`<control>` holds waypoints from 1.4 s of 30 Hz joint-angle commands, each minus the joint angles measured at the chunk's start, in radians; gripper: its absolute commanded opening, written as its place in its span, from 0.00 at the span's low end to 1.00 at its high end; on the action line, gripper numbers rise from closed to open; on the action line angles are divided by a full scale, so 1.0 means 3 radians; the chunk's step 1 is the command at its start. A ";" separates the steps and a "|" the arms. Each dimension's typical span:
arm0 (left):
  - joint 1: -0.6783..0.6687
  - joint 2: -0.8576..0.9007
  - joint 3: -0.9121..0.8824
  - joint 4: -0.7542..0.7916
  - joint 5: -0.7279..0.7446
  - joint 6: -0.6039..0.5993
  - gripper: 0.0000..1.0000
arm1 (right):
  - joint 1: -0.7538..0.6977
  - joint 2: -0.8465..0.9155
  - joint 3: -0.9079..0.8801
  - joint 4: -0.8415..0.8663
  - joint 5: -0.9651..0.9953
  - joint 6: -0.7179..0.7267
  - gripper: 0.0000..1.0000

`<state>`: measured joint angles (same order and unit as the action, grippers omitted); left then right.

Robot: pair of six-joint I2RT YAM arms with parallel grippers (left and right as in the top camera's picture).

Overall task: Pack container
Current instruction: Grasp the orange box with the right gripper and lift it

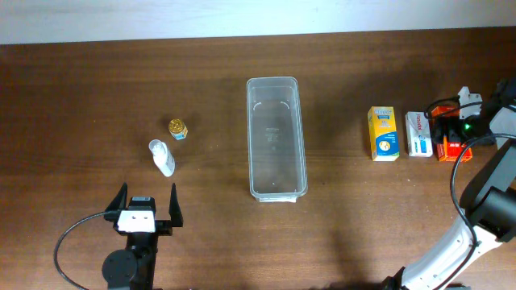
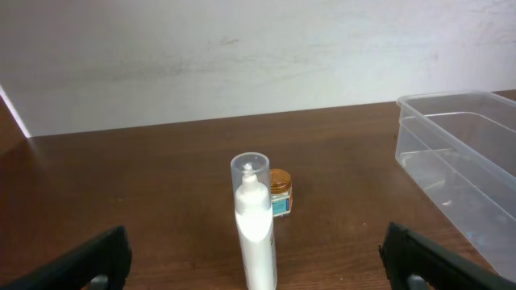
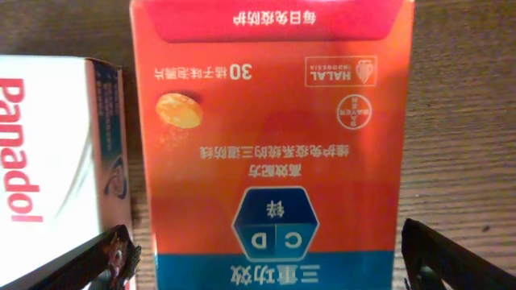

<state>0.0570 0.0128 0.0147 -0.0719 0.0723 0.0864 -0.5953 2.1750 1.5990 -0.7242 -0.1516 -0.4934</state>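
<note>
The container (image 1: pixel 276 137), a long clear plastic bin, stands empty at the table's middle; its far end shows in the left wrist view (image 2: pixel 463 153). A white bottle with a clear cap (image 1: pixel 162 157) lies left of it, beside a small gold-lidded jar (image 1: pixel 178 129). My left gripper (image 1: pixel 147 204) is open just before the bottle (image 2: pixel 256 221), with the jar (image 2: pixel 280 192) behind. My right gripper (image 1: pixel 448 138) is open at the far right, its fingers (image 3: pixel 274 262) either side of an orange box (image 3: pixel 274 121), close to its edges.
A yellow and blue box (image 1: pixel 384 134) and a white Panadol box (image 1: pixel 418 134) lie right of the container, next to the orange box (image 1: pixel 448 149). The Panadol box (image 3: pixel 48 153) sits close to the right gripper's left finger. A white wall runs behind the table.
</note>
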 commanded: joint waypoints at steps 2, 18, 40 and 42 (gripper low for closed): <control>0.0015 -0.0020 -0.0019 -0.0003 0.0046 0.0032 0.99 | -0.0006 0.0079 0.0075 0.0011 0.0031 -0.0013 0.98; 0.0015 -0.0020 -0.0019 -0.0003 0.0046 0.0032 0.99 | -0.0003 0.0078 0.0492 -0.0286 0.0093 0.0156 0.45; 0.0015 -0.0020 -0.0019 -0.0003 0.0046 0.0032 0.99 | 0.0849 0.0070 0.2422 -0.2536 -0.0420 0.0364 0.56; 0.0015 -0.0020 -0.0019 -0.0003 0.0046 0.0032 0.99 | 0.1025 0.0070 0.2439 -0.2590 -0.0422 0.0470 0.56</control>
<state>0.0570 0.0128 0.0147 -0.0719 0.0723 0.0864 -0.3508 2.1983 2.2986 -1.4879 -0.2523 -0.3927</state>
